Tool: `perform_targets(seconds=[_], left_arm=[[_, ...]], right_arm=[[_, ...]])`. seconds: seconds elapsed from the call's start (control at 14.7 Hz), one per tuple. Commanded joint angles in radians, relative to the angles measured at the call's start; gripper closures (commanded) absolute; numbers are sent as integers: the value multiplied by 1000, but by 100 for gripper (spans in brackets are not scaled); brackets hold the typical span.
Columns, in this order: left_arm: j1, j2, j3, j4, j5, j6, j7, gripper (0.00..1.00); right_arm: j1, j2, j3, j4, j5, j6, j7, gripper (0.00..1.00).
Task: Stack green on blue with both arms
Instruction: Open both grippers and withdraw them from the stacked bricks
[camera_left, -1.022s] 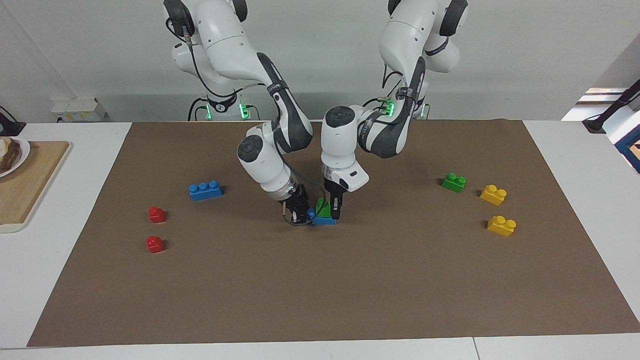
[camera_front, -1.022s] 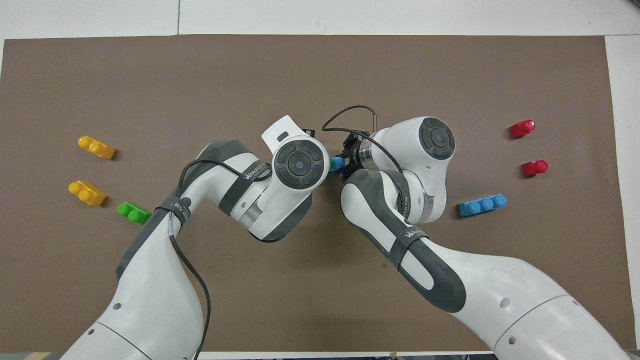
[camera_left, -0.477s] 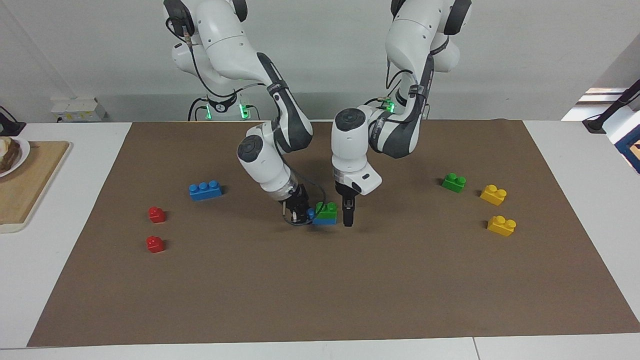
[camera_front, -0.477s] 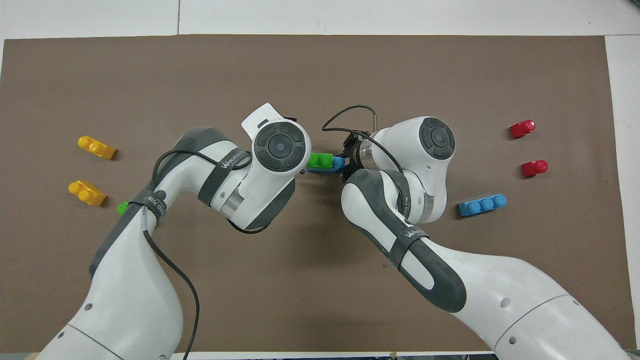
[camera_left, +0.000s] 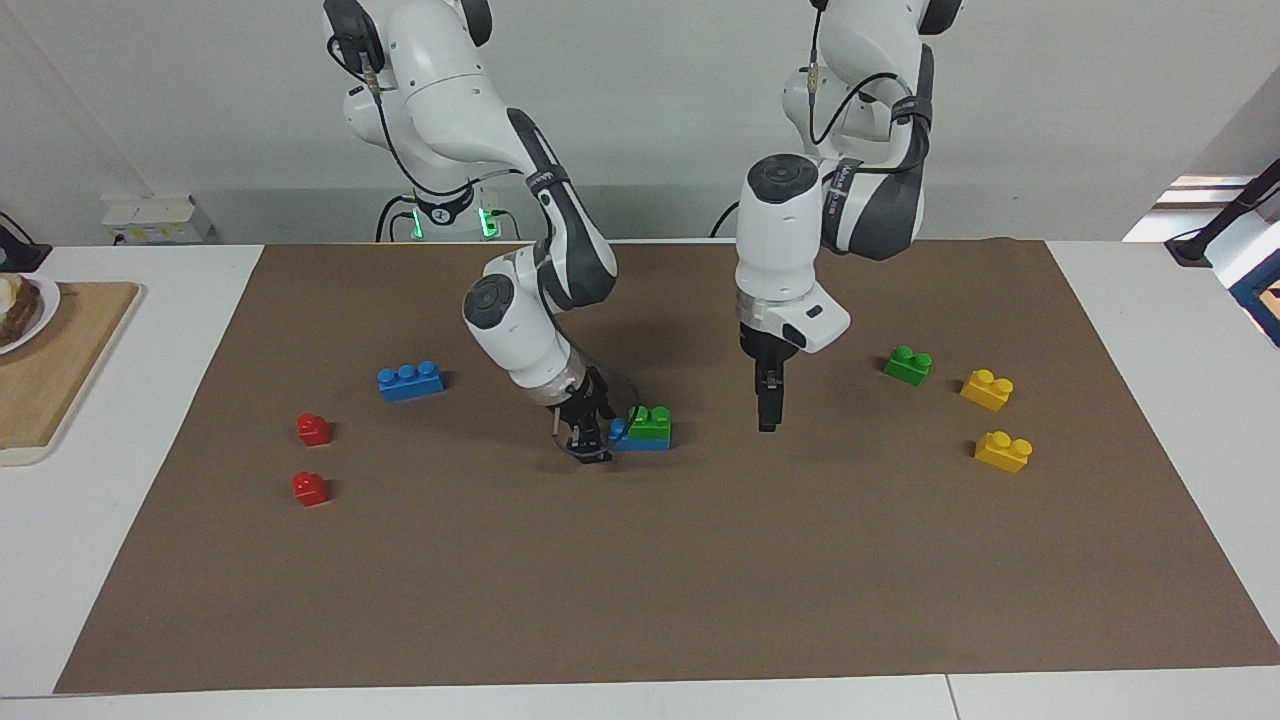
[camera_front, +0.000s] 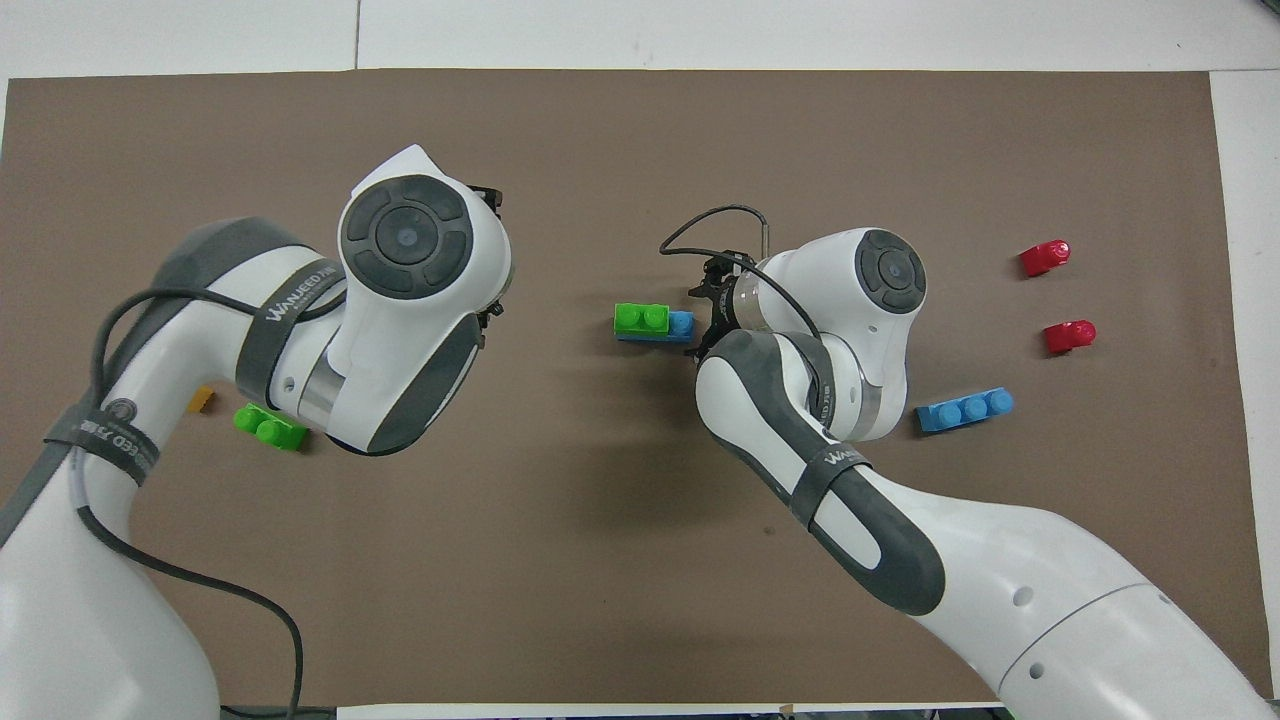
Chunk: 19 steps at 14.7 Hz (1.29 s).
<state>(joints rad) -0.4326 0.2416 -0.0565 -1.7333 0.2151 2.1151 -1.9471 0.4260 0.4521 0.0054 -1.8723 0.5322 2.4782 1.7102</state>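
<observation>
I see the green brick (camera_left: 651, 423) sitting on the blue brick (camera_left: 640, 441) in the middle of the brown mat (camera_left: 640, 600), over the end of the blue one that is toward the left arm's end of the counter (camera_left: 1150, 300), so that one blue stud shows uncovered at the other end. I judge that the stacking itself is done and the step in hand is the release and the pulling away. My left gripper (camera_left: 767, 410) hangs in the air over bare mat, between the stack and the spare green brick (camera_left: 908, 365), touching nothing; its fingers are spread and hold nothing. My right gripper (camera_left: 590, 440) is low at the mat, just beside the uncovered end of the blue brick. Its fingers are parted, and I cannot tell whether they touch that brick. For the next move I would make sure these fingers are free, then lift the right gripper straight up before I move it sideways, because a sideways drag could push the stack or pull the green brick loose. A second blue brick (camera_left: 410, 381) lies toward the right arm's end, with two red bricks (camera_left: 312, 429) near it, and two yellow bricks (camera_left: 987, 389) lie beside the spare green one.
</observation>
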Motion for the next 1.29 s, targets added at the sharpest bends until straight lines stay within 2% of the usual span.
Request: perform_targets(seconds=[0.0,0.2,0.48,0.68,1.23], left_arm=[[73,-33,-8,-20,15,-18,86,0],[155,-38,-8,-37,15,-18,291,0],[259,-41,-8,-48,15,-15,638,0],[322,-41,-8,-46,15,-23,967,0],[425,-102,-8,-37,1,-151,1632,0]], right_arm=[[-23,-16,7,-13,35,1,-37,17],[-65,-19,7,5,34,-50,-49,10],[-156,-49,7,18,34,-168,-161,10],[-190,-55,7,16,32,-197,-218,10],[-323,-69,4,22,28,-304,-420,9]])
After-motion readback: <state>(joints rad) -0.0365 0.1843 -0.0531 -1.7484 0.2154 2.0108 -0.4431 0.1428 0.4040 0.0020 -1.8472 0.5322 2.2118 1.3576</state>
